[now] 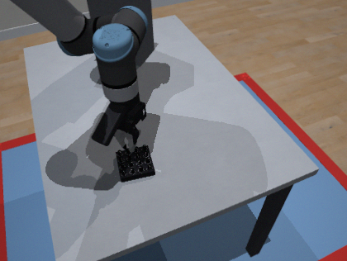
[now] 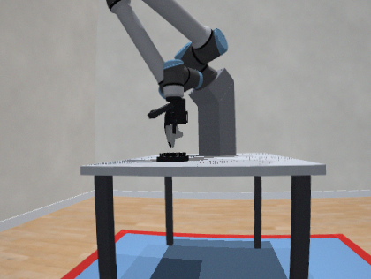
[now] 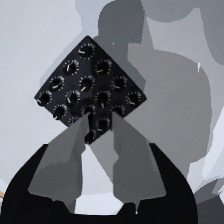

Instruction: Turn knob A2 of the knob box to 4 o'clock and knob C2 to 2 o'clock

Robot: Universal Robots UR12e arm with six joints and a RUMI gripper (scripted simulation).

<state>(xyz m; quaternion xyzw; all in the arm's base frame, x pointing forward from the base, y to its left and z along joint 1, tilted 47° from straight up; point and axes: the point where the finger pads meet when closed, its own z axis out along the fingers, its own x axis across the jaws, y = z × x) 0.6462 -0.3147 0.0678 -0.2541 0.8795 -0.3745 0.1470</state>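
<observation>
A bare test room: grey table (image 2: 203, 169), wooden floor (image 2: 53, 238), red-edged blue mat (image 2: 132, 252), plain walls (image 2: 49, 88).

You are looking at the knob box (image 1: 135, 165) lying flat on the desk (image 1: 231, 136), nearer the desk's left edge than its right in the top view. The claw (image 2: 170, 143) is hanging above the box, not touching it. In the wrist view, the box (image 3: 90, 82) is sitting corner-on, its near corner lying between the two fingers. The arm's pedestal (image 2: 217, 115) is standing behind the box.
</observation>
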